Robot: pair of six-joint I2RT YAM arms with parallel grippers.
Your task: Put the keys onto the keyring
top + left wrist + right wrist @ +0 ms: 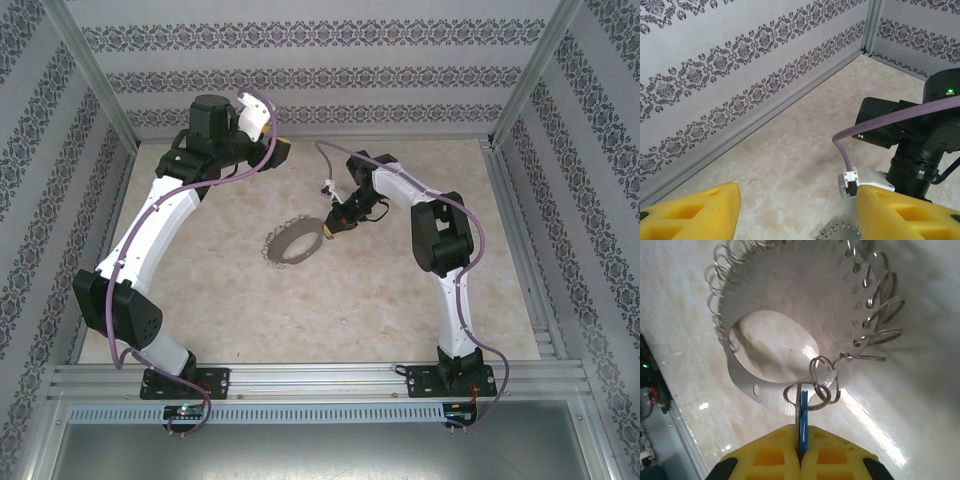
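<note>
Keyring (292,243): a flat, silvery, ring-shaped plate fringed with wire loops. It hangs from the right gripper over the marbled table (220,300), just left of centre in the top view. In the right wrist view it takes up the upper half of the frame, with its central hole left of centre.
Left gripper (283,150): sits upper centre-left in the top view, well apart from the plate. In its own wrist view the yellow fingers (695,215) stand in the two lower corners. The jaws are partly apart, with nothing between them.
Right gripper (330,228): at the plate's right rim in the top view. At bottom centre of its wrist view the jaws are pressed together on the key.
Key (803,415): a blue head pinched edge-on between the yellow pads, with its tip at the plate's lower rim.
Wire loops (805,392): a few small loops bunch around the key's tip. The key is threaded through one.
</note>
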